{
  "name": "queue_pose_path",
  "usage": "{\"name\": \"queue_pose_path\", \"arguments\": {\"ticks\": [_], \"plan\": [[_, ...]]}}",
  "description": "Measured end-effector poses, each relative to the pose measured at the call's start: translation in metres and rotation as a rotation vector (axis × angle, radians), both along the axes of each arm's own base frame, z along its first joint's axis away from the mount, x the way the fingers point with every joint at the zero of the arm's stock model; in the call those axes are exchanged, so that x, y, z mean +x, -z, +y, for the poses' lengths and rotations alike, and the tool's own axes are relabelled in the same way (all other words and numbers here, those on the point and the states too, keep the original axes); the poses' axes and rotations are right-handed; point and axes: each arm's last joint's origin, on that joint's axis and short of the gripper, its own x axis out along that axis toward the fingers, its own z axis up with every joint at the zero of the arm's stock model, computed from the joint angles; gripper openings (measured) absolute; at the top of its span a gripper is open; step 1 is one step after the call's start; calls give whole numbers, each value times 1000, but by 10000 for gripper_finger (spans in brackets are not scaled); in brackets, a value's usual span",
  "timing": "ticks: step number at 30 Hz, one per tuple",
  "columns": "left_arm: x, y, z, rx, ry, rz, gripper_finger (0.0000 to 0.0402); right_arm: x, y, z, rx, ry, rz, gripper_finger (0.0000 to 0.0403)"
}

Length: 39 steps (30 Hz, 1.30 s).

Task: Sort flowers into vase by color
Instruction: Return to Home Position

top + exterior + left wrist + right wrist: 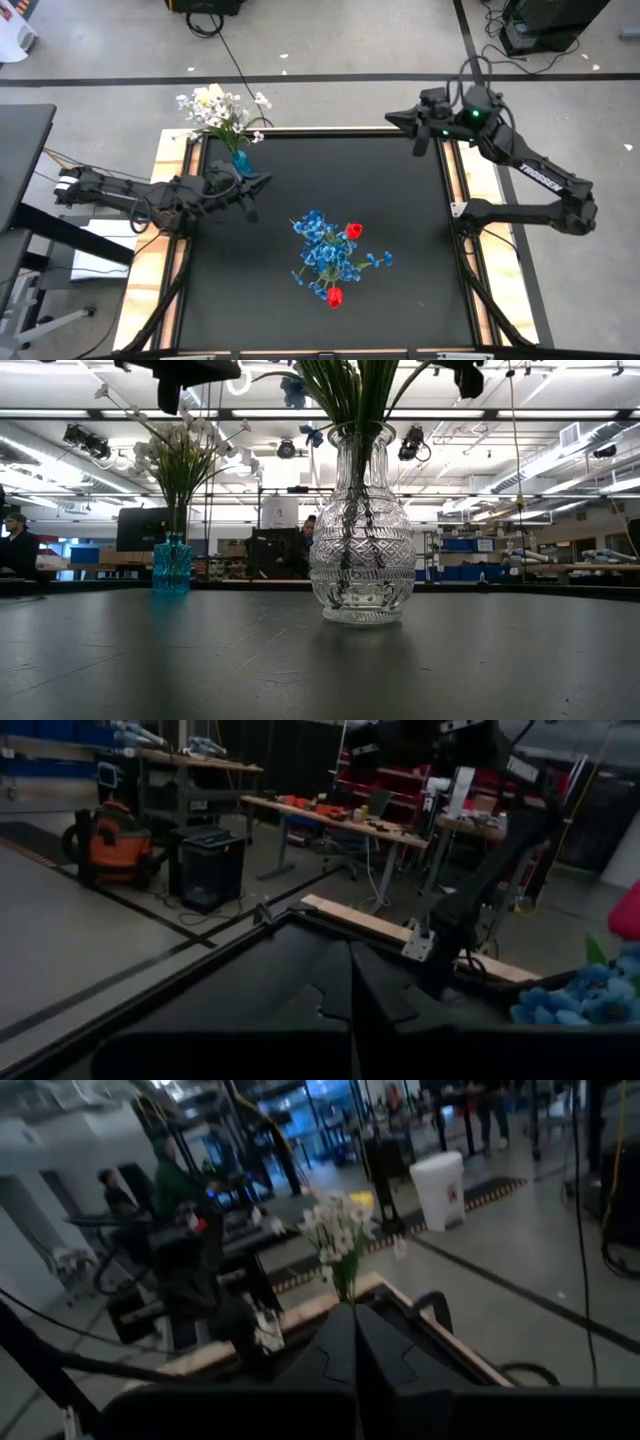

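The left gripper (pixel 352 960) is seen with its jaws pressed together on nothing, held just beside the blue vase (pixel 172 565) near the table's left edge. The right gripper (pixel 355 1320) is likewise clenched and empty, raised over the table's right corner, well apart from both vases. White flowers (pixel 215 108) with a touch of pale yellow are stood in the blue vase. Blue flowers (pixel 320 245) and red tulips (pixel 353 231) are gathered in the clear glass vase (pixel 362 550) at mid-table. Its blooms are cut off in the low view, and the glass is hidden under them from above. The black table (pixel 400 280) is framed in wood. A workshop with benches, an orange vacuum (pixel 110 840) and a seated person (pixel 15 545) is visible beyond.
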Motion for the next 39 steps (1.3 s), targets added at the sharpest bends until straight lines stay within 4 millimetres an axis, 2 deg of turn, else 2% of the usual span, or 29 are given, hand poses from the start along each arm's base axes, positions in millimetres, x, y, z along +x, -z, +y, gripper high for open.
{"name": "queue_pose_path", "arguments": {"ticks": [8,19,27,30,36,39], "plan": [[-1,-4,-2,-3,26,-21,0,-9,-4,9,-13,-9,-59,0],[-1,-4,-5,-3,49,-23,0,8,-10,20,-97,-129,-132,6],[0,-4,-5,21,65,-13,0,13,-9,24,-124,-106,-121,7],[0,-4,-5,21,69,-12,0,16,-5,22,-106,-101,-87,9],[0,-4,-5,58,68,5,2,27,21,16,24,-118,105,25],[0,-4,-5,59,68,5,4,34,29,16,43,-146,152,19]]}}
